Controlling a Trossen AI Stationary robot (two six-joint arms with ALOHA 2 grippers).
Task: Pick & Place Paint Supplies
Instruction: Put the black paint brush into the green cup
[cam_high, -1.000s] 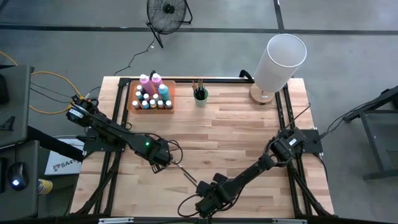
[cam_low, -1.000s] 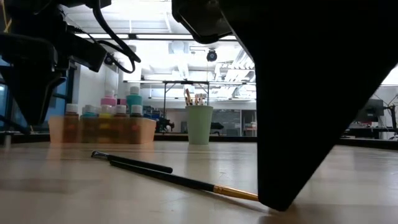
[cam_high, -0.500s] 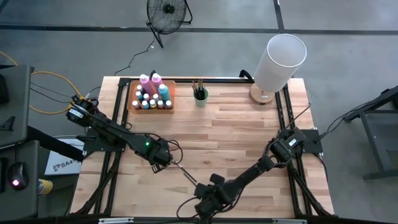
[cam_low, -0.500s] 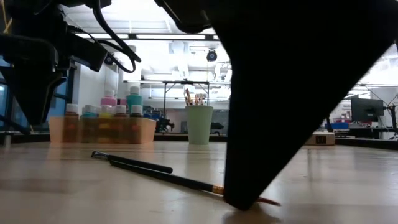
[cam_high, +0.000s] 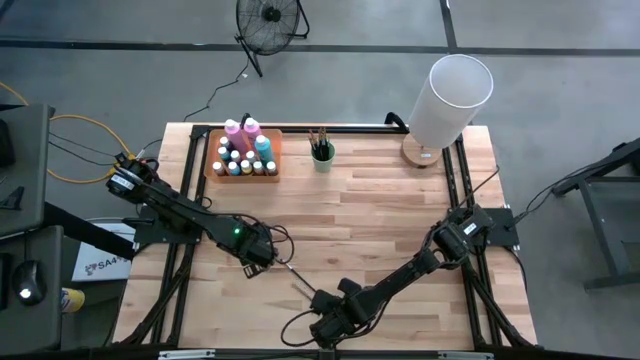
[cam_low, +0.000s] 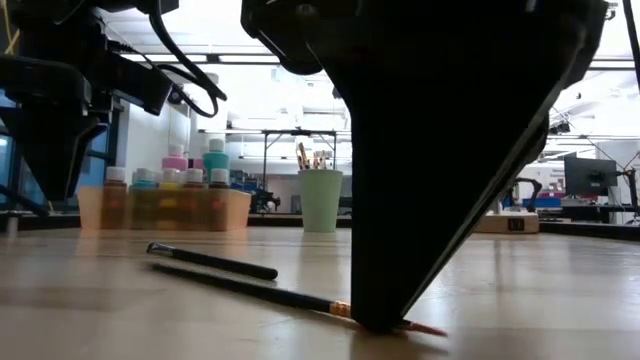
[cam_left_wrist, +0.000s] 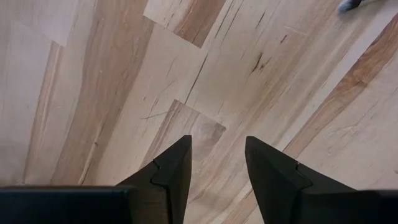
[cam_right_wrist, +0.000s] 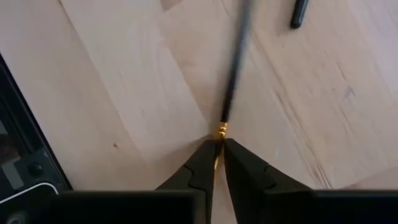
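While left pincer waits agape, right pincer has just clamped thin dark-handled brush at gold ferrule (lift possible next).

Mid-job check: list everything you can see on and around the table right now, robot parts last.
Paint bottles: about a dozen, mixed colours with pale caps, two taller pink and a blue, in the tray.
Orange tray: one, far-left part of the table.
Green cup: one, holding brushes, beside the tray.
Loose brushes: two, dark handles, lying on the wood near the front; one free, the other gripped at its gold ferrule.
White cylinder: one, far-right corner.
Fan: one, black, on the floor behind.
Wooden table: one.
Left gripper: open, over bare wood.
Right gripper: shut on the brush.
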